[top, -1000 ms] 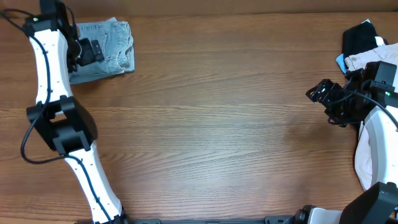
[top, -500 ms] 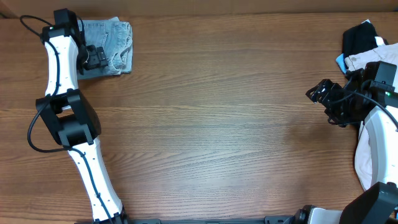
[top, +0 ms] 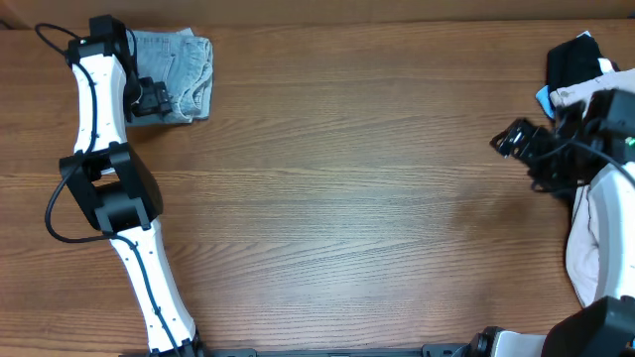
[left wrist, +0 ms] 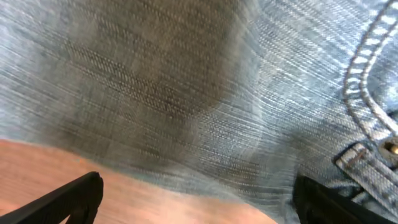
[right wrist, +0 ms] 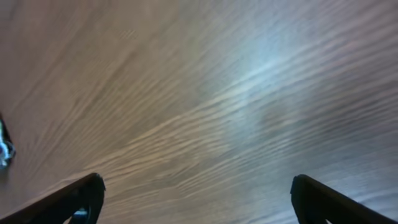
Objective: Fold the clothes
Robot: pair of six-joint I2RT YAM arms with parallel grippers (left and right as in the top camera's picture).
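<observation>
The jeans (top: 185, 67) lie as a compact folded bundle at the far left corner of the surface (top: 347, 198), edges roughly squared, with the left arm (top: 97, 99) reaching up beside them. Folded that small, the garment looks close to done, so the step in hand is most likely the last tidy of the stack or the release after placing it. In the left wrist view the faded denim (left wrist: 186, 81) fills almost the whole picture, with heavy seam stitching (left wrist: 360, 68) and a metal rivet (left wrist: 390, 147) at the right and only a thin strip of wood along the bottom. The left fingers (left wrist: 78, 194) are spread wide, one tip at each lower corner, and nothing sits between them. They stand right at the near edge of the bundle, but the view is too close and blurred to tell whether they touch the cloth. If the fold is accepted, the next move calls for a clean lift straight off the denim so that no fold is dragged open. If not, it calls for a flat press along that near edge. On the other side the right arm (top: 593, 203) hangs near the right edge, well apart from the jeans and just beside a black garment (top: 573, 58). The right fingers (right wrist: 81, 194) are also spread wide and empty, with only bare wood grain beneath them
</observation>
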